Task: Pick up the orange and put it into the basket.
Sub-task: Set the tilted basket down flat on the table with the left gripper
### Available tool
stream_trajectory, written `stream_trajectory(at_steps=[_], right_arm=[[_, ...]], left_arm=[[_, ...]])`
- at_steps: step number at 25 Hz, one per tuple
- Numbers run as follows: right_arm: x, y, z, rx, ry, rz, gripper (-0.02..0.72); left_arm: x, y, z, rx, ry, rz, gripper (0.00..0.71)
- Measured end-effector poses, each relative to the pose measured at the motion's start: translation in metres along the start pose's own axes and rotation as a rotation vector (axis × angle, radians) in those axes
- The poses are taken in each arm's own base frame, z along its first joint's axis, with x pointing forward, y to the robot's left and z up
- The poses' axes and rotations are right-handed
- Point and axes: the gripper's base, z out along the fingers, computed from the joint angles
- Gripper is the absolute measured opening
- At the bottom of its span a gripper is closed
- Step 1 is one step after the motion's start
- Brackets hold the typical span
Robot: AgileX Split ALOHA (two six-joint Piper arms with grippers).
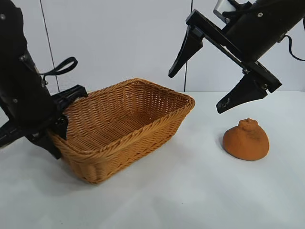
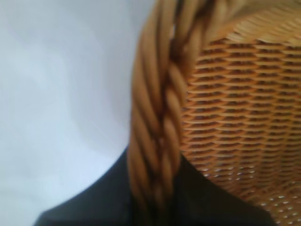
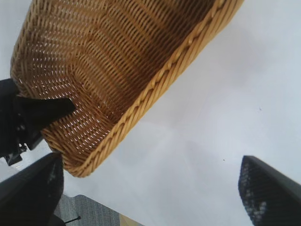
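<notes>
Basket [image 1: 125, 128] sits left of centre on the white table [image 1: 190, 191], its left braided rim clenched by the left gripper [image 1: 56, 125]. The orange [image 1: 246, 139] rests at lower right, well apart, bare tabletop all around. Above it the right gripper [image 1: 205, 90] hangs with fingers spread wide.

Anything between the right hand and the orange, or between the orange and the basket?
Nothing visible. The open right hand hangs above the orange with clear air between. Bare table separates the orange from the basket; the left hand sits at the basket's far rim.
</notes>
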Motion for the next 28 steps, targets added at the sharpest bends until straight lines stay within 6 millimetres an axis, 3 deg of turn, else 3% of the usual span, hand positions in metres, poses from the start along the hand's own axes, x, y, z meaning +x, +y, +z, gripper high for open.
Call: stream_trajectory(at_steps=[5, 9, 19, 28], right_arm=[[0.000, 0.000, 0.000, 0.000, 0.000, 0.000, 0.694], [0.000, 0.000, 0.000, 0.000, 0.001, 0.000, 0.694], [0.000, 0.000, 0.000, 0.000, 0.003, 0.000, 0.694], [0.000, 0.000, 0.000, 0.000, 0.003, 0.000, 0.694]], left_arm=[[-0.033, -0.007, -0.018, 0.030, -0.005, 0.130, 0.085], [-0.045, -0.015, -0.025, 0.034, -0.006, 0.255, 0.085], [-0.043, -0.017, -0.008, -0.043, 0.096, 0.534, 0.085], [-0.036, -0.020, 0.001, 0.015, 0.180, 0.602, 0.085]])
